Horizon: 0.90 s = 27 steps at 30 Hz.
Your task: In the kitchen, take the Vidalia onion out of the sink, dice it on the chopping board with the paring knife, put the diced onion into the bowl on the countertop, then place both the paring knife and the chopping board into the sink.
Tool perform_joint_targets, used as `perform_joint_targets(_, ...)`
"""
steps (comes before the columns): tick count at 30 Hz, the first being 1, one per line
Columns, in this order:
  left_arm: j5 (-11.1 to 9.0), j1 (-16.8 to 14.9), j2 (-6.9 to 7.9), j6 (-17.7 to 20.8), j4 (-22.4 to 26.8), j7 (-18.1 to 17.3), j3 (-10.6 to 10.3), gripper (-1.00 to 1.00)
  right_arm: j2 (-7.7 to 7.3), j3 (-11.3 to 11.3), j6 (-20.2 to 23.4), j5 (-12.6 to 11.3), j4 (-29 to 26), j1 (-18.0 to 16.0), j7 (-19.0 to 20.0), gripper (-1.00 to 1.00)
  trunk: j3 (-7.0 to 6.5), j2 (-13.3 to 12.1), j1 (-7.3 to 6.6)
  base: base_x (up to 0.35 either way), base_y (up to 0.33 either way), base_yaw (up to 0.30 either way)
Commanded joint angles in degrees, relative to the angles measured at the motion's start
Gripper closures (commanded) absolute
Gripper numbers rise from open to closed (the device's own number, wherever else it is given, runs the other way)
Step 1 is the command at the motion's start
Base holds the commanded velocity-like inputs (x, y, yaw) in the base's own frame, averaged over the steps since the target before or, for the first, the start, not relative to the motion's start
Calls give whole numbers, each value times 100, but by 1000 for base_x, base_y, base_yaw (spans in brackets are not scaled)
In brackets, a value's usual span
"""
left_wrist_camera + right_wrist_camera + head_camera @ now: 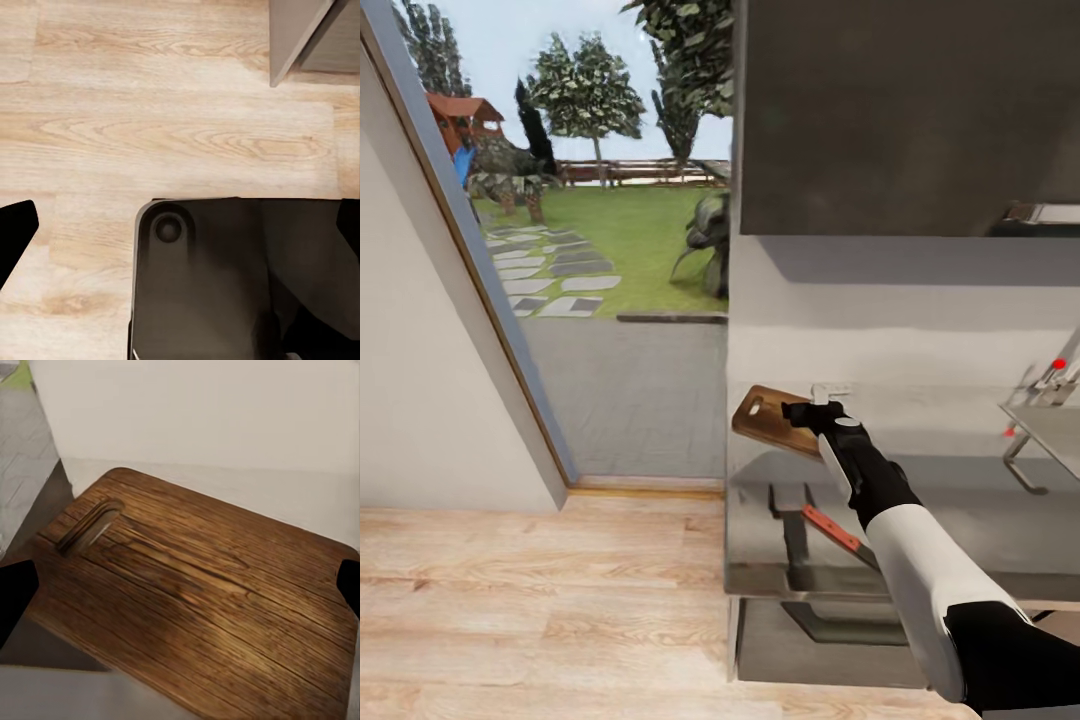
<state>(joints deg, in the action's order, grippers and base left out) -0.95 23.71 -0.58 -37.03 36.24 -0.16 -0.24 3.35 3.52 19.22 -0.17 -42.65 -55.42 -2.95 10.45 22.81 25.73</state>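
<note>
Holding nothing | right gripper [805, 412] wide open over chopping board | above countertop [960, 520]

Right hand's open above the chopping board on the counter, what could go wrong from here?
1. The chopping board rests on the countertop under the open right hand; it may slip or swing when lifted.
2. The paring knife lies near the countertop front edge under the arm; a low sweep might knock it off.

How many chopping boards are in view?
1. The chopping board is at the right gripper, on the countertop's left end, near the wall; the knife lies below it.
</note>
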Motion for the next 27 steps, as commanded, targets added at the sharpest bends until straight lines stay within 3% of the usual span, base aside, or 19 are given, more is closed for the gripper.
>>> perform_joint_targets(1,-10,2,-1,-6,7,-2,-2,-100,-1,18,34,-2,-2,-4,-31,-100,10,11,5,103,61,0)
perform_joint_targets(27,-10,2,2,-6,15,-2,-2,-100,-1,18,37,-9,36,-4,-39,-100,10,11,5,27,33,0)
